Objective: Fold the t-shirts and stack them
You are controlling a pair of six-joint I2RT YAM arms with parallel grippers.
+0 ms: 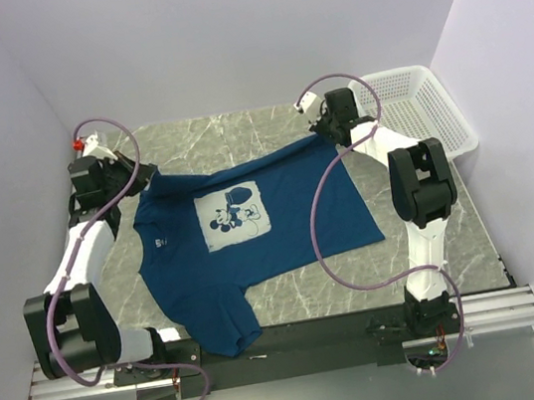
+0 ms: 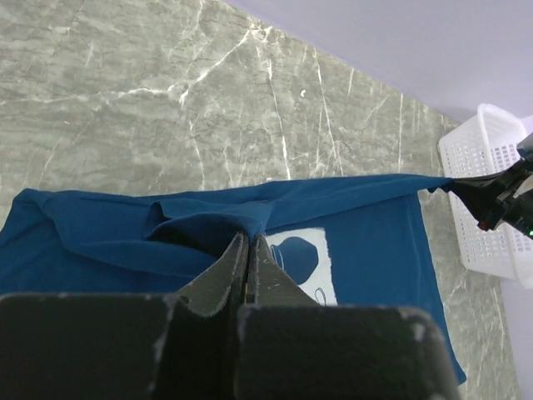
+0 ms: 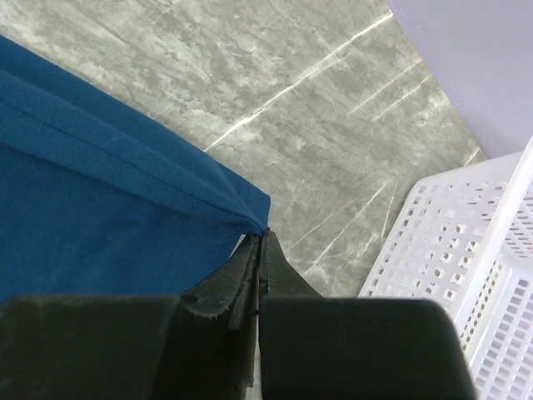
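You are only at the start. Your left end effector [image 2: 250,239] is squeezed shut on the far edge of the blue t-shirt [image 1: 297,231]. Your right end effector [image 3: 260,237] is squeezed shut on a corner of it. That edge is pulled tight between the two. The rest lies open on the surface [image 1: 236,129] below them, picture side up. No fold shows yet, and no stack. A white basket [image 3: 466,250] sits just beside your right end effector. All the folding and stacking looks left to do.

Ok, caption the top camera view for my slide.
Left hand and right hand pinch the far edge of the blue t-shirt on a marble table.
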